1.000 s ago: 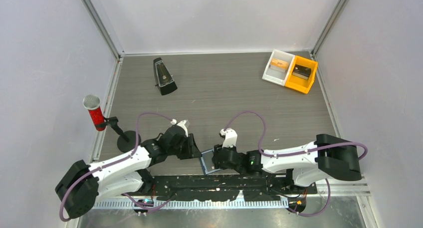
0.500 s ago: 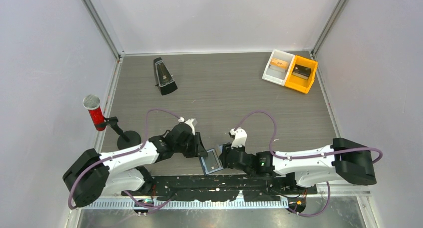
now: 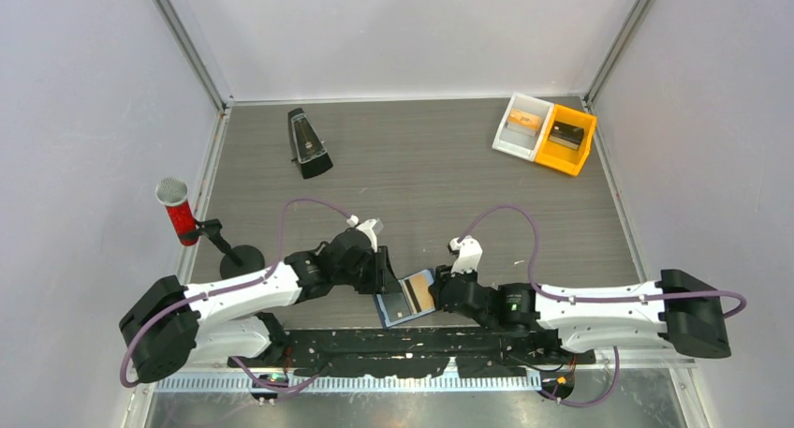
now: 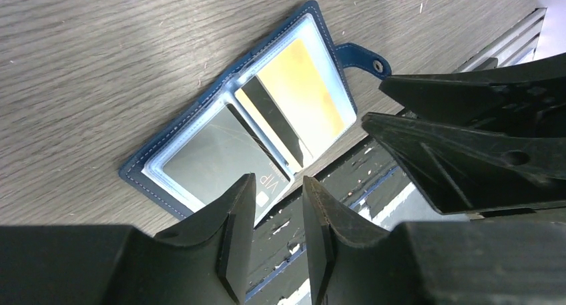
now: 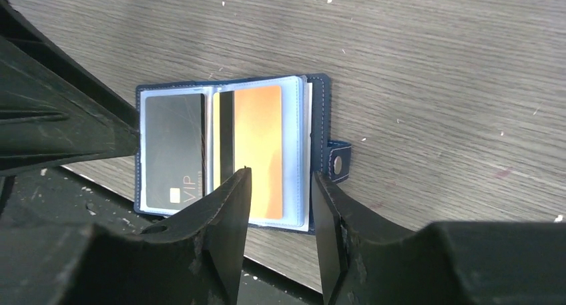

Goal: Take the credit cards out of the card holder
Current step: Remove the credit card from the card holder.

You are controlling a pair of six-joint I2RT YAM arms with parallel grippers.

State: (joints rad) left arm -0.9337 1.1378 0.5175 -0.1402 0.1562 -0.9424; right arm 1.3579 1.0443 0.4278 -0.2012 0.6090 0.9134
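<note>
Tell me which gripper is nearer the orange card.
Right. The right gripper hovers over the orange card; the left gripper is over the other half of the card holder.

The left arm (image 3: pixel 242 297) and right arm (image 3: pixel 599 306) share white shells, black joints, looping purple cables (image 3: pixel 314 201) and matte black fingers (image 4: pixel 230 235).

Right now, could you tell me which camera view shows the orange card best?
The right wrist view: the orange card faces the camera squarely, dark stripe clear, in the open card holder. The left wrist view shows it angled and paler; top external, only an orange patch.
</note>
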